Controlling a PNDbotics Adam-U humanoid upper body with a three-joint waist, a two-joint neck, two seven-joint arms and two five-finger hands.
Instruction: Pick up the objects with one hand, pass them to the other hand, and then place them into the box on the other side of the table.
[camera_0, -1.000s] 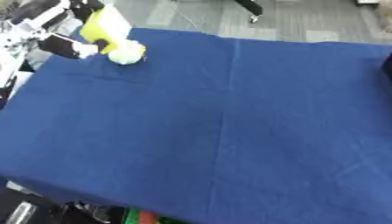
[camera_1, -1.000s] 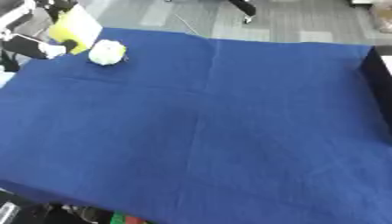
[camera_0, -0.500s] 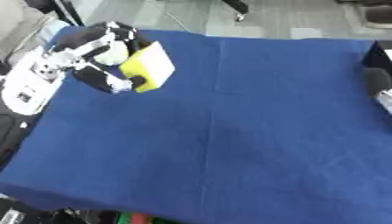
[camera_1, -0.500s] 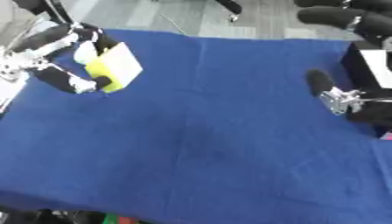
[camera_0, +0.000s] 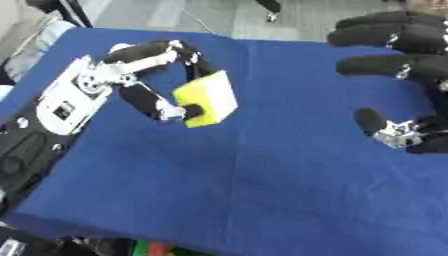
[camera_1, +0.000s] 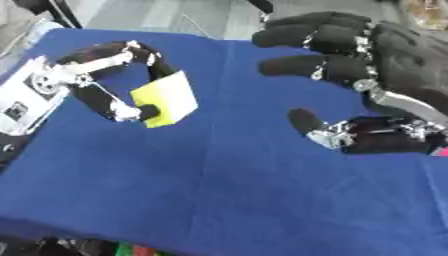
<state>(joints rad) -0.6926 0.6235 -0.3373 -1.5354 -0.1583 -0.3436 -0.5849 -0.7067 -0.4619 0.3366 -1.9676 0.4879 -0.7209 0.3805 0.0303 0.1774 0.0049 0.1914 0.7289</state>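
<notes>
Right now your left hand comes in from the left over the blue-covered counter, its forearm lying along the left edge with a white plate facing up. Its fingers and thumb are curled round a yellow block: fingers arch over the top edge, and the thumb presses on the lower left corner. The block is tilted, one broad face turned toward your right side, and it appears to be held clear of the cloth, though you cannot tell for sure.

Your right hand reaches in from the right, palm turned toward the block, with its fingers stretched out and spread, and the thumb lower down pointing left. It holds nothing, and a stretch of blue cloth lies between its fingertips and the block. In the left eye view most of this hand is cut off by the right edge.

Further back, the counter's far edge meets a grey floor. What shows at the top corners is too blurred to make out.
</notes>
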